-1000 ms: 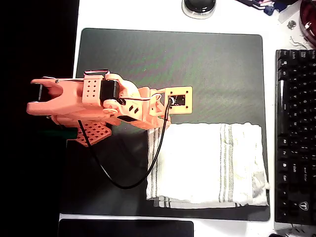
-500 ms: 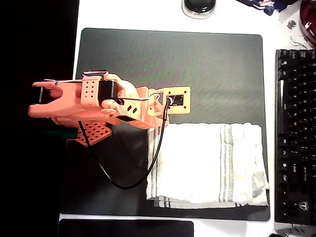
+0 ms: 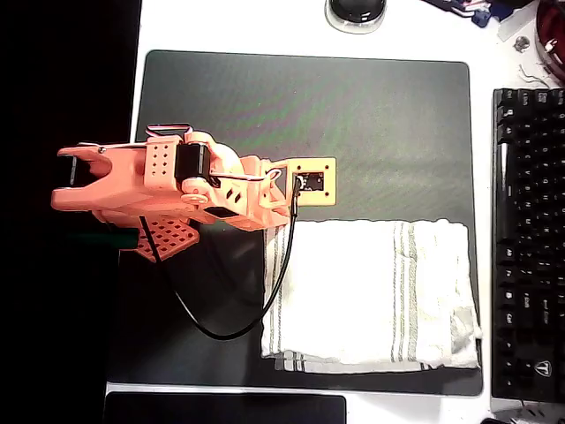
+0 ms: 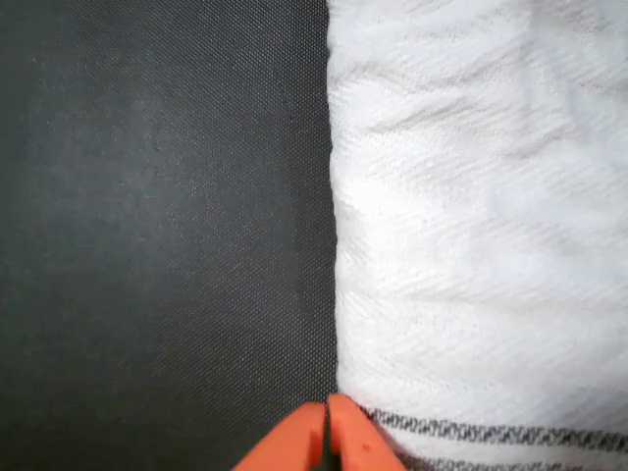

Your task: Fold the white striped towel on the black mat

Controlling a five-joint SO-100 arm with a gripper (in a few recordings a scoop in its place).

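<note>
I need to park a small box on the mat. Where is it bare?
The black mat is bare above the white striped towel, up to its top edge, right of the arm. The lower right is crowded with towel; the claw sits at the towel's edge.

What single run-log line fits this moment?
arm: over black mat | jaws: shut, empty, at the edge of the white striped towel | towel: folded, flat

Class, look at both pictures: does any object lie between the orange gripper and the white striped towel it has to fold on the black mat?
Nothing visible does. In the wrist view the orange gripper, tips together, sits at the edge of the white striped cloth towel, with bare matte black desk mat beside it.
</note>
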